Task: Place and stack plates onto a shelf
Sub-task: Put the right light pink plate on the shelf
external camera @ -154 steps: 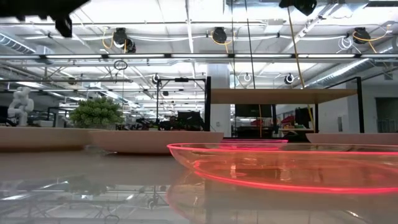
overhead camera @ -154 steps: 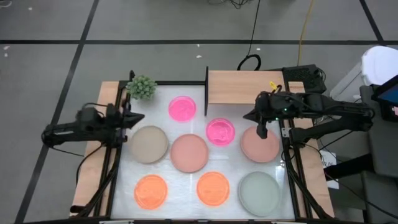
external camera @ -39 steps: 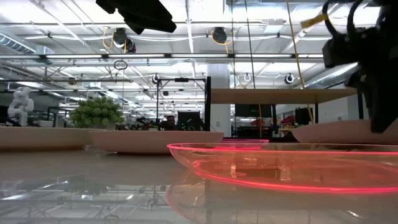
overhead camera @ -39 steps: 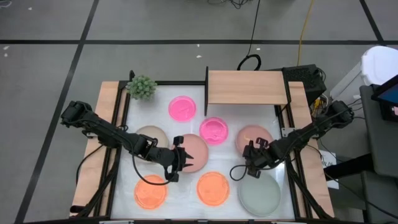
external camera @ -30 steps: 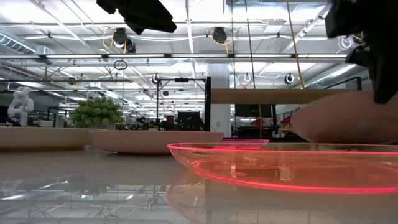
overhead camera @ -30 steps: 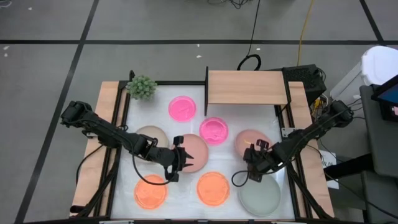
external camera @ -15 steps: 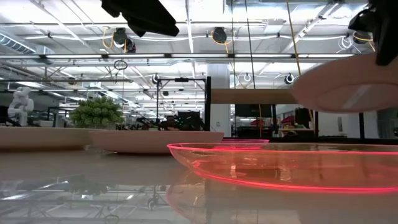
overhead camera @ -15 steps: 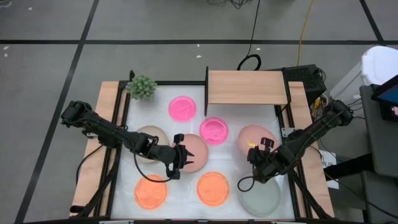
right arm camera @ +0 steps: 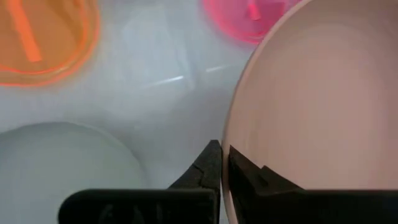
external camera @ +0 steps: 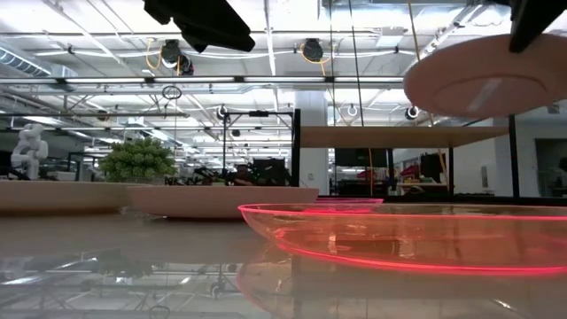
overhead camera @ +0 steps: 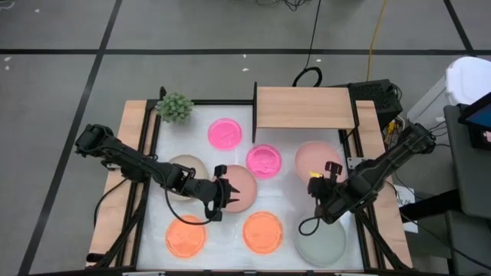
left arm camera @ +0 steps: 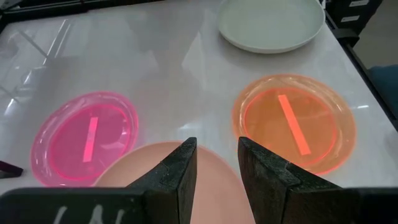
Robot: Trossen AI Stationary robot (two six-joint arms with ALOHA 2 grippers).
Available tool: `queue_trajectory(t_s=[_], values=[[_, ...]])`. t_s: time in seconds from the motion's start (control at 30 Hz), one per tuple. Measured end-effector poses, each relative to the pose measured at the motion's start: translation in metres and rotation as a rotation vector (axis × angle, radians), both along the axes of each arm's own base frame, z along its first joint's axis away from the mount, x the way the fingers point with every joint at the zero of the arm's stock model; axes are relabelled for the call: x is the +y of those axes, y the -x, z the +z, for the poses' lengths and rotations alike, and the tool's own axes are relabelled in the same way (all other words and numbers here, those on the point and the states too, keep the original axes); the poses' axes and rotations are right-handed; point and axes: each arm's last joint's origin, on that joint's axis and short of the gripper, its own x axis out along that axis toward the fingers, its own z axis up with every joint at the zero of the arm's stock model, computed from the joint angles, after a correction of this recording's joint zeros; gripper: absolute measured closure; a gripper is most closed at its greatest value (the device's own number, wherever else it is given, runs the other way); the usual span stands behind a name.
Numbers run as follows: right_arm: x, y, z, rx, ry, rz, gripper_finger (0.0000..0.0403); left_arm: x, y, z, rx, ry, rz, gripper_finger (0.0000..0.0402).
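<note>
My right gripper (overhead camera: 317, 181) is shut on the dusty-pink plate (overhead camera: 317, 159) and holds it in the air in front of the shelf (overhead camera: 304, 107); the low view shows that plate (external camera: 487, 81) higher than the shelf board (external camera: 403, 136). My left gripper (overhead camera: 219, 202) hangs open above the near part of the salmon-pink plate (overhead camera: 238, 186), touching nothing. Flat on the table lie two magenta plates (overhead camera: 225, 133) (overhead camera: 264, 161), the beige plate (overhead camera: 182, 175), two orange plates (overhead camera: 186, 234) (overhead camera: 262, 231) and the grey-green plate (overhead camera: 321, 242). My right gripper pinches the dusty-pink plate's rim (right arm camera: 231, 146) on its near side, one finger (right arm camera: 210, 163) on the outer face and one finger (right arm camera: 252, 180) on the hollow inner face. The fingers come from the table's near side. The plate is lifted clear and is held clearly tilted.
A small green plant (overhead camera: 175, 106) stands at the far left corner. Wooden side rails (overhead camera: 132, 153) run along both sides of the white tabletop. The shelf's black uprights (overhead camera: 255, 103) stand at its ends. The left wrist view shows the orange plate (left arm camera: 293, 121) and magenta plate (left arm camera: 84, 137) beyond my open fingers.
My right gripper has come down and moved toward the near edge, and has picked up the dusty-pink plate, which lay on the table before. My left gripper has moved in over the salmon-pink plate.
</note>
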Motion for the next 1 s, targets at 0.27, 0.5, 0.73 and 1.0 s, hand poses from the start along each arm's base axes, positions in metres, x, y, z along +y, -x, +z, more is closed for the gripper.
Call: queue_trajectory(t_s=[0.27, 0.5, 0.73, 1.0], values=[[-0.021, 0.003, 0.011, 0.088, 0.124, -0.041, 0.0403, 0.000, 0.000, 0.000, 0.001, 0.016, 0.011, 0.0277], [-0.045, -0.002, 0.014, 0.142, 0.148, -0.043, 0.0403, 0.000, 0.000, 0.000, 0.000, 0.001, 0.001, 0.0277], [-0.075, -0.004, 0.021, 0.177, 0.154, -0.051, 0.0403, 0.000, 0.000, 0.000, -0.001, 0.003, 0.002, 0.0277], [-0.109, -0.005, 0.026, 0.202, 0.241, -0.056, 0.0403, 0.000, 0.000, 0.000, 0.000, 0.021, 0.015, 0.0277]])
